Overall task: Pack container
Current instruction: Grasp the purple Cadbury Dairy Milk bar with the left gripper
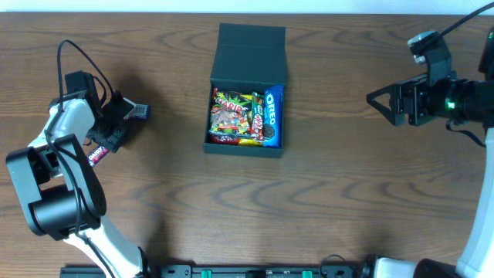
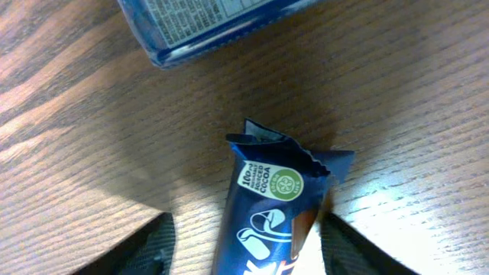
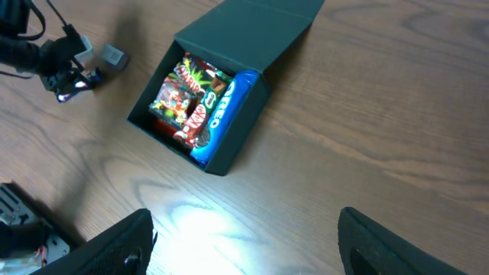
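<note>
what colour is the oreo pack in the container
Blue, white lettering; the Oreo pack shows best overhead.

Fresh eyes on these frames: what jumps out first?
The open square dark charcoal-teal container sits at table centre, packed with bright snack packets and a blue Oreo pack along its right wall. At far left, the left end effector straddles a dark blue snack bar; the right end effector hangs open and empty.

Dark brown wood-grain table [image 1: 324, 193], soft pale glare [image 3: 195, 221] across its surface.
</note>
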`<act>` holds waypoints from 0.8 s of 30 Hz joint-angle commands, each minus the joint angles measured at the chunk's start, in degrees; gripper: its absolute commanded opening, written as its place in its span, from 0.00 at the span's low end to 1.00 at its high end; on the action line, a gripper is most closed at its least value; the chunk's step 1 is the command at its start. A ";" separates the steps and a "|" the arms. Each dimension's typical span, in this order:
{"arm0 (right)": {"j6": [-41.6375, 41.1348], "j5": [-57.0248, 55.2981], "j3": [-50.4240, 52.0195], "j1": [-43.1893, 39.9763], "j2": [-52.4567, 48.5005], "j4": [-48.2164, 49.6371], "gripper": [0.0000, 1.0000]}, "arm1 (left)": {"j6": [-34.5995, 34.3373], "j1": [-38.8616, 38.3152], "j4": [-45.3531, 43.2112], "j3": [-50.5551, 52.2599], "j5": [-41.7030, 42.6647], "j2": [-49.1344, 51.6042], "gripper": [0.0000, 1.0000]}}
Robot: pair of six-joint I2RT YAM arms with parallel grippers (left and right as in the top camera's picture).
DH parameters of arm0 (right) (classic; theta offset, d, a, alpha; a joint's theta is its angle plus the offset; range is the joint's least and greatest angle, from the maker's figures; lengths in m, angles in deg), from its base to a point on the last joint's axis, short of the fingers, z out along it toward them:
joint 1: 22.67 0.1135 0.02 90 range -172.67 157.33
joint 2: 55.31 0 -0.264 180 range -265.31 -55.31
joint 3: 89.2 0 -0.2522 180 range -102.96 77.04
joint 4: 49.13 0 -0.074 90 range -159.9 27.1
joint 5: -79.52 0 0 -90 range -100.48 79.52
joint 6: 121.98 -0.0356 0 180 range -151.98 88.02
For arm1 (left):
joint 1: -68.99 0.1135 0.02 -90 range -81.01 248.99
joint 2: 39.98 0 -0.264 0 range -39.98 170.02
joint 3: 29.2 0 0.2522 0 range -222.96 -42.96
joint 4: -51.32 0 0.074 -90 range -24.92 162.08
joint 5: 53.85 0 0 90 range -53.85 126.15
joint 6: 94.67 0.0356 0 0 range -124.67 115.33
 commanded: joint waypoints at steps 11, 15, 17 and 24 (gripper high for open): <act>-0.92 0.07 -0.11 0.50 -0.42 0.17 0.77 | 0.42 0.31 4.15 0.26 -0.22 2.34 0.43; -0.92 0.07 -0.11 0.50 -0.42 0.17 0.78 | 0.42 0.31 4.48 0.26 -0.20 2.34 0.41; -0.92 0.07 -0.11 0.50 -0.42 0.17 0.78 | 0.42 0.31 4.63 0.26 -0.20 2.34 0.38; -0.90 0.04 -0.11 0.50 -0.42 0.17 0.79 | 0.35 0.28 4.63 0.26 -0.20 2.34 0.31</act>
